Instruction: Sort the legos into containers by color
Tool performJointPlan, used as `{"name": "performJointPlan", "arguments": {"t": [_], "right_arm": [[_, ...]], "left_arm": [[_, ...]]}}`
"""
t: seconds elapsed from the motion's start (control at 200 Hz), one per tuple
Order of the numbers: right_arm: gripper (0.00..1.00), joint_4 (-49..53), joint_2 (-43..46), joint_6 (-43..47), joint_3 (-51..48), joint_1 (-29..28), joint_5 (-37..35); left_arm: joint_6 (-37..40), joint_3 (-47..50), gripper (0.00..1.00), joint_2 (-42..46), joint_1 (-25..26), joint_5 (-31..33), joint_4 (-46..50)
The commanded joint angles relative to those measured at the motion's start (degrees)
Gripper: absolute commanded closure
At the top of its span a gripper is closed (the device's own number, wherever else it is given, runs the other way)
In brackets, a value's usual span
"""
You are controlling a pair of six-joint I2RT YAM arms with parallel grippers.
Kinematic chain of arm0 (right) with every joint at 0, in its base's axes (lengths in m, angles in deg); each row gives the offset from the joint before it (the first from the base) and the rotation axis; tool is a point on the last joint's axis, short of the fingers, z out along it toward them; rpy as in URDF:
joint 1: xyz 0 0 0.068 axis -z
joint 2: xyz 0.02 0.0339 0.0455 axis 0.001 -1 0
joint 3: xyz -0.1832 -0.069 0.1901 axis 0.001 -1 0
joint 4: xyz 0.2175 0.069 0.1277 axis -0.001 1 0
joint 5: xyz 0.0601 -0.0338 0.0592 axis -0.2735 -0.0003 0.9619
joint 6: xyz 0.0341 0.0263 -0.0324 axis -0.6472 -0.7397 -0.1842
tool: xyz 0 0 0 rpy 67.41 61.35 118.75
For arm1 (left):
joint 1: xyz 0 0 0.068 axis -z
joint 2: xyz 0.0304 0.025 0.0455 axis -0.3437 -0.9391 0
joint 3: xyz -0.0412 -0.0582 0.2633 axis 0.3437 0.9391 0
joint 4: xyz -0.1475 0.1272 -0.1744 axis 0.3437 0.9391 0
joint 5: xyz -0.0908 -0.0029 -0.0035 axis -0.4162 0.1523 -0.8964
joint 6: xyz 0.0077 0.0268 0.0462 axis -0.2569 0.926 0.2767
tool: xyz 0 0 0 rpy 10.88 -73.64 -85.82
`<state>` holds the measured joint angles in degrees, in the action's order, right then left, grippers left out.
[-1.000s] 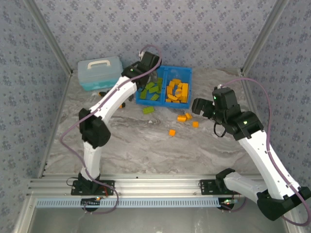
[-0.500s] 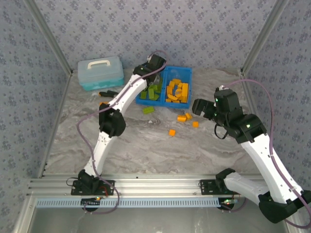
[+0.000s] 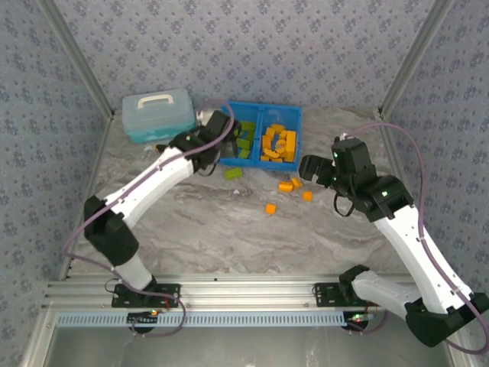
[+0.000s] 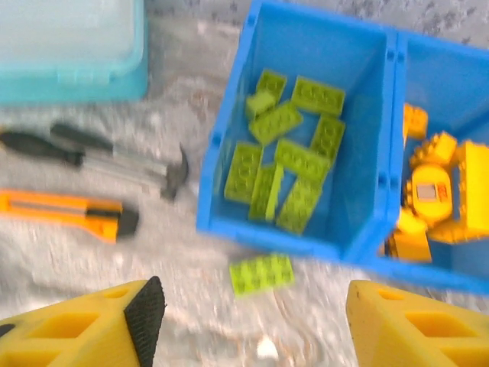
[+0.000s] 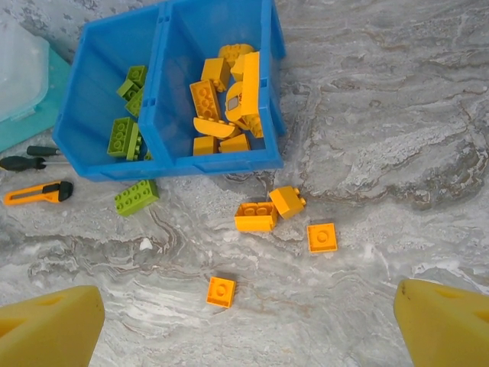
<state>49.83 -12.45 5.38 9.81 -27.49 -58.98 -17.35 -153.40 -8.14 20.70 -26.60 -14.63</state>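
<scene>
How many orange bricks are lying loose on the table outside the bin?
4 orange bricks: a pair side by side before the blue bin, one right of them, one alone farther from it. None seems hidden.

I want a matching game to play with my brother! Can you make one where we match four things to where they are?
Things:
1. loose green brick
2. orange utility knife
3. pile of green bricks
4. light-blue case

Places:
A. inside the left compartment of the blue bin
B. on the table, beside a black-handled tool
C. on the table, just outside the bin on the arms' side
D. at the table's far left, with a white handle on top

Pairs: 1-C, 2-B, 3-A, 4-D
</scene>
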Motion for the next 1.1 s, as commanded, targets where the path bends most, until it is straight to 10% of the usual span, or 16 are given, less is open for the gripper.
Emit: {"name": "performJointPlan", "arguments": {"t": [0.0,0.275,1.094], "right_arm": [[0.0,-0.59,-0.78,-0.25,0.44,-0.47,0.42],[0.0,-1.01,-1.62,-0.66,0.27,-0.8,0.79],[0.0,1.24,-0.66,-0.52,1.24,-1.72,-0.93]], "left_arm": [[-8.85,9.66,0.28,0.08,-0.08,-2.45,-5.6],[-3.92,12.82,0.01,-8.12,-0.11,-8.93,-11.67],[4.04,5.28,0.08,-25.31,-1.33,-2.87,-21.62]]}}
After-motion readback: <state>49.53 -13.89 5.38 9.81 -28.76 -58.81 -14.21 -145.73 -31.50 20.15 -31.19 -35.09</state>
